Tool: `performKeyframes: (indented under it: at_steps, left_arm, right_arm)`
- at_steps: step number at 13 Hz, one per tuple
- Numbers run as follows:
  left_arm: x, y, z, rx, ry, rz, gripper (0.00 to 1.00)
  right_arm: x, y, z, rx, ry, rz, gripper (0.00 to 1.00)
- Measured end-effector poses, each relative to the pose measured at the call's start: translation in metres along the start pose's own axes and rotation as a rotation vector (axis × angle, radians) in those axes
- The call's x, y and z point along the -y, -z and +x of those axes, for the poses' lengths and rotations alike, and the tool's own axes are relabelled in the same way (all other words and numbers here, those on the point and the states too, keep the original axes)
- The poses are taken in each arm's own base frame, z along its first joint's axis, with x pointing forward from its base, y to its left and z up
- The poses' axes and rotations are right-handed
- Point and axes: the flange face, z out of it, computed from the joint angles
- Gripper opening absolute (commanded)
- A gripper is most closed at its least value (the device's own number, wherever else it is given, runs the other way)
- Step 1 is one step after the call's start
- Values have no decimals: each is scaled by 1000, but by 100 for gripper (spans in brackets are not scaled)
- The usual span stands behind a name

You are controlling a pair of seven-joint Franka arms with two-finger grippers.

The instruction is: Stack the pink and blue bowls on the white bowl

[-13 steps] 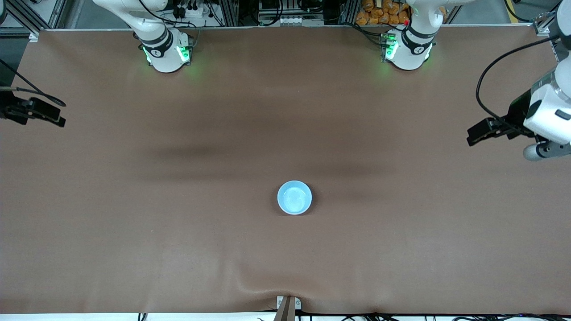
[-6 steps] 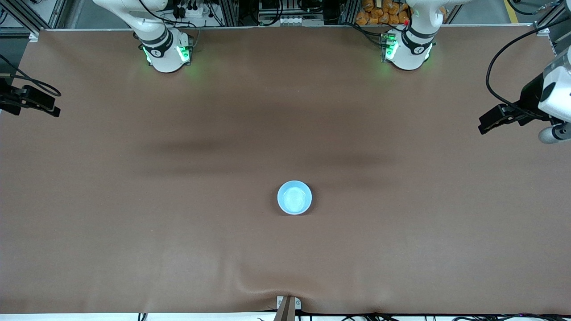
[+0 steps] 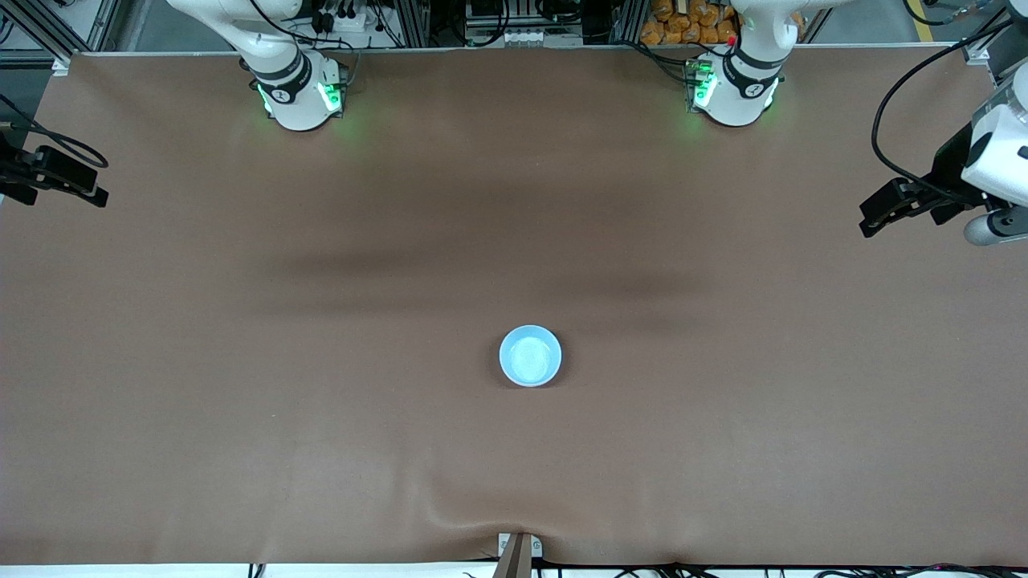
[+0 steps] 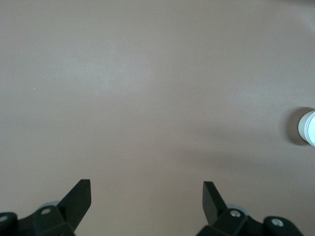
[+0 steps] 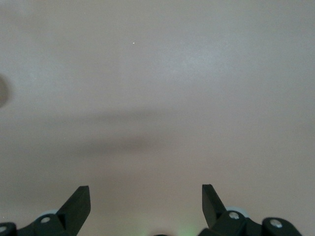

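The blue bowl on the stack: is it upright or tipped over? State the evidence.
Upright. In the front view the blue bowl shows a full round rim with its open hollow facing up, resting on top of the stack.

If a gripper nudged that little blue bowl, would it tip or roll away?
The small round light blue plastic bowl sits upright on the stack, so it would probably slide rather than roll. It looks thin and light, so a push at the rim might tip it.
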Motion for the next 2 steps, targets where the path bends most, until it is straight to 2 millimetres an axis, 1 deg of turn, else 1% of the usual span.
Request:
performKeyframes:
  at_steps: [2]
  left_arm:
    - [0,4,-1,2,-7,1,100]
  right_arm:
    - [0,0,0,0,0,1,100]
